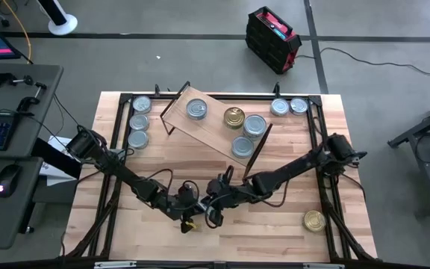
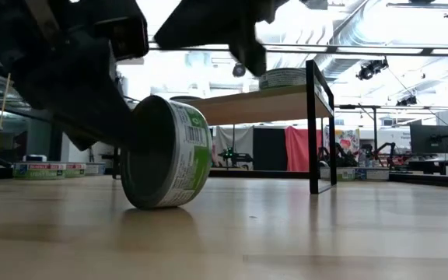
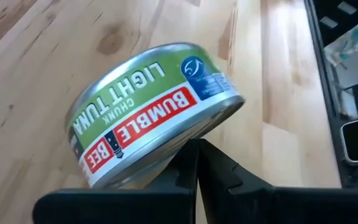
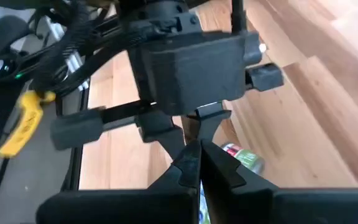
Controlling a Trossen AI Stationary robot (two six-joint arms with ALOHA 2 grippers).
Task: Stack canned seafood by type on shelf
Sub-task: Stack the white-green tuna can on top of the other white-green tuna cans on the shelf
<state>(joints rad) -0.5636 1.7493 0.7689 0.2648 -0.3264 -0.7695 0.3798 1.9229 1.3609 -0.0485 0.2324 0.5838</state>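
From above, both dark arms reach inward and meet low over the front middle of the plank surface, the left hand and the right hand nearly nose to nose, with the tin they work at hidden beneath them. Behind them the shelf sits skewed on the surface, carrying three silver-topped tins and one gold-topped tin; three more tins line up by the back left edge, two tins sit at the back right, and a lone gold tin rests near the front right corner. At table height, a green-labelled tuna tin stands tipped up on its rim on the surface, dark arm parts pressing against its left side, with the shelf beyond and a tin on top of it. Past the left wrist, the left hand's fingers are pressed together, their tips touching the tilted tuna tin at its lower rim without gripping it. Past the right wrist, the right hand's fingers are likewise together, pointed at the left hand's housing just ahead, a sliver of the tuna tin showing below.
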